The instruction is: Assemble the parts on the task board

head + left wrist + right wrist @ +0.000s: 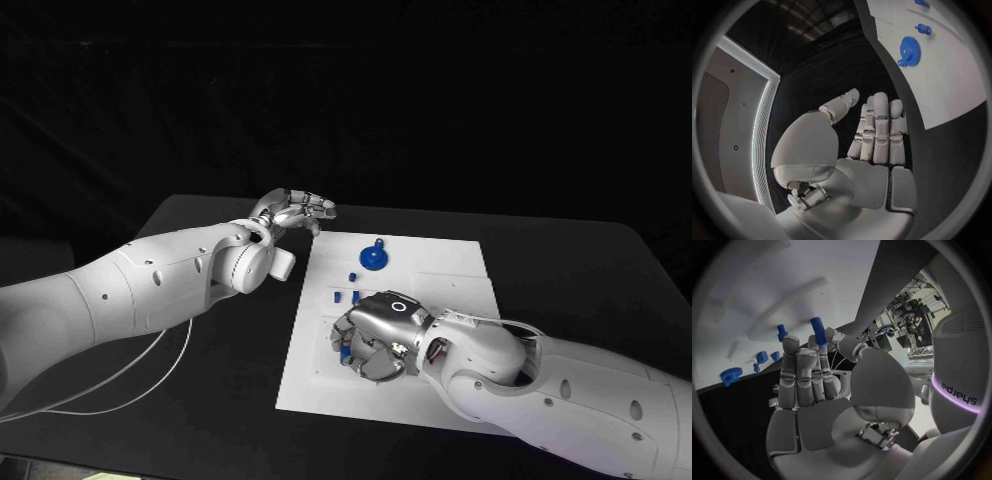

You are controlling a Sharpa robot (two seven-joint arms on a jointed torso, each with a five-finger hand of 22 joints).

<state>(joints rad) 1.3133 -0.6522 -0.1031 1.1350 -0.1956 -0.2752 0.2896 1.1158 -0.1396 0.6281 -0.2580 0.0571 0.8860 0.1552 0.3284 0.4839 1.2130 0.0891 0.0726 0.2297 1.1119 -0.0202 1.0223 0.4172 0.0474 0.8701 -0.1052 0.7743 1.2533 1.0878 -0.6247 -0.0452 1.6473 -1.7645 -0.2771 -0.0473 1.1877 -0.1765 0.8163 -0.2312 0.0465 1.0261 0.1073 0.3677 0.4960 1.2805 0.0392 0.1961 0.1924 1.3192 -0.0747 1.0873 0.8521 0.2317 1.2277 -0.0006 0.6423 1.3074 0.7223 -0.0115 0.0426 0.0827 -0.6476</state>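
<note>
Blue peg (818,331) is pinched at the right hand's (378,338) fingertips, over the near-left part of the white task board (440,262). Keep it upright and lower it straight into its hole, which isn't visible here. Left hand (296,211) holds nothing, fingers straight, off the board's far-left corner; blue gear (374,259) lies on the far end.

Right robot hand (378,340) covers the task board's (447,262) near half.
</note>
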